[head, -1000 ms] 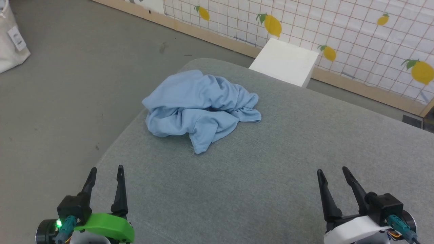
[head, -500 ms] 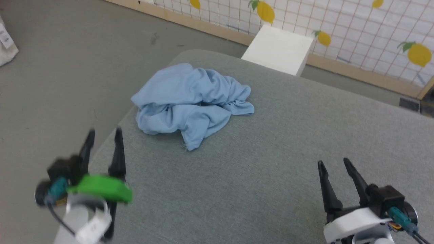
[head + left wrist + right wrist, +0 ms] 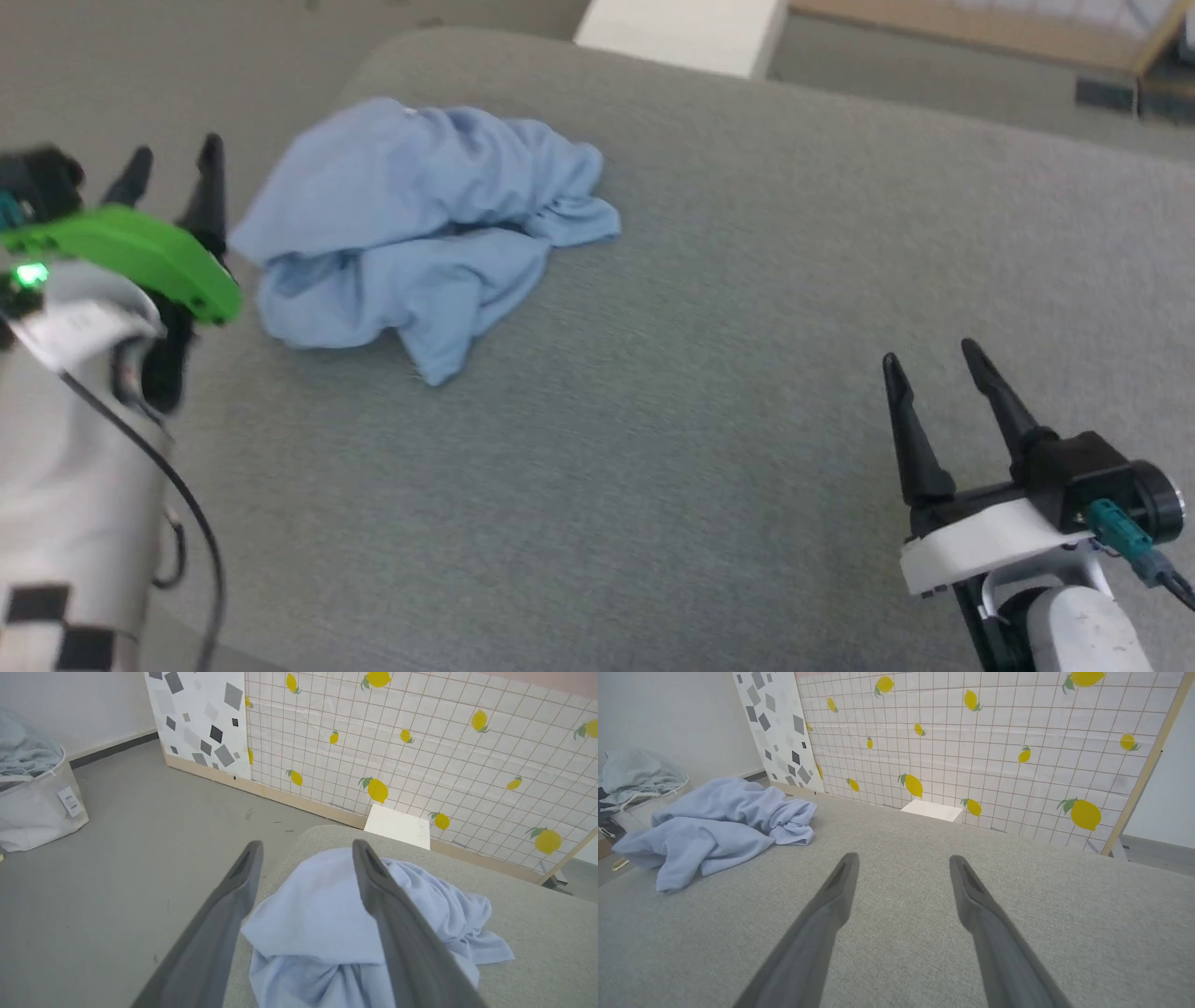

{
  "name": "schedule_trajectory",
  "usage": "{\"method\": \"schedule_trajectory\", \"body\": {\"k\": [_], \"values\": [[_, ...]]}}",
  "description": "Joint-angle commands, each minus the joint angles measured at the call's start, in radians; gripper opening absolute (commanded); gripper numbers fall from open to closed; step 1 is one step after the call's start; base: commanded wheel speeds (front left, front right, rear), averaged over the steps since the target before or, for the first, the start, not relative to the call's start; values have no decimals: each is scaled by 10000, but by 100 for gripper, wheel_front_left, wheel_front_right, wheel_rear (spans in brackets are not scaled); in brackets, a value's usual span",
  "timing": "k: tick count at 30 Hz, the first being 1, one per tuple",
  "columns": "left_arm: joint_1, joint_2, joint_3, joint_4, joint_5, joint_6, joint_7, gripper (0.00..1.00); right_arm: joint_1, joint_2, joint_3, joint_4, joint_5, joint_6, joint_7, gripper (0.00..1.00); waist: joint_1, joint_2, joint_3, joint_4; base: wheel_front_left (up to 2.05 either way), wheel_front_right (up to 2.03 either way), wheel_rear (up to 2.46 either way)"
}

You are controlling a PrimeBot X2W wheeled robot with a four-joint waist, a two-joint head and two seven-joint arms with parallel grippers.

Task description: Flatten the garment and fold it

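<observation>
The garment [image 3: 420,224] is a light blue crumpled heap lying near the far left corner of the grey cushioned surface [image 3: 709,392]. My left gripper [image 3: 173,154] is open just left of the heap, fingers apart and holding nothing. In the left wrist view the garment [image 3: 327,924] lies just beyond my left gripper [image 3: 306,847] and partly between its fingers. My right gripper [image 3: 932,353] stands open over the near right of the surface, far from the cloth. In the right wrist view my right gripper [image 3: 903,858] points across bare cushion, with the garment [image 3: 714,826] at the left.
A white box [image 3: 681,33] stands beyond the surface's far edge. A lemon-patterned grid panel [image 3: 420,751] runs along the back. A pale laundry bag [image 3: 35,798] with cloth in it sits on the grey floor [image 3: 140,858] to the left.
The head camera has tilted down and shifted. My left arm has risen and moved forward to the garment's left side. The right gripper has edged forward a little. The garment lies as before.
</observation>
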Motion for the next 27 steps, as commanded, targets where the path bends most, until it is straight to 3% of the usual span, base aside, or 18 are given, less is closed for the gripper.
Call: {"method": "schedule_trajectory", "body": {"k": [1, 8, 16, 22, 23, 24, 27], "values": [[-457, 169, -174, 295, -336, -67, 440, 100, -182, -1, -39, -151, -89, -15, 60, 100, -2, 47, 1319, -1208, 0, 0, 0], [-1810, 615, -1111, 1989, -1126, -68, 3114, 100, -188, -1, -190, -632, -114, -15, 139, 100, -2, 47, 2024, -1825, 0, 0, 0], [-2054, 493, -2692, 2980, -1276, -68, 5893, 100, -118, -1, -240, -855, -112, -15, 146, 100, -2, 47, 2332, -1915, 0, 0, 0], [-2021, 242, -3042, 3400, -1822, -68, 7336, 100, -112, -1, -132, -850, -46, -15, 187, 100, -2, 47, 2380, -1775, 0, 0, 0], [-2034, 243, -3019, 3363, -1865, -68, 7199, 24, -116, -1, -128, -835, -37, -15, 182, 100, -2, 47, 2365, -1744, 0, 0, 0], [-2028, 226, -3021, 3333, -1898, -68, 7032, 0, -122, -1, -122, -808, -24, -15, 172, 100, -2, 47, 2322, -1703, 0, 0, 0], [-2095, 206, -2795, 3292, -2038, -55, 6224, 0, -128, -1, -106, -720, -2, -15, 149, 100, -2, 47, 2171, -1588, 0, 0, 0]]}}
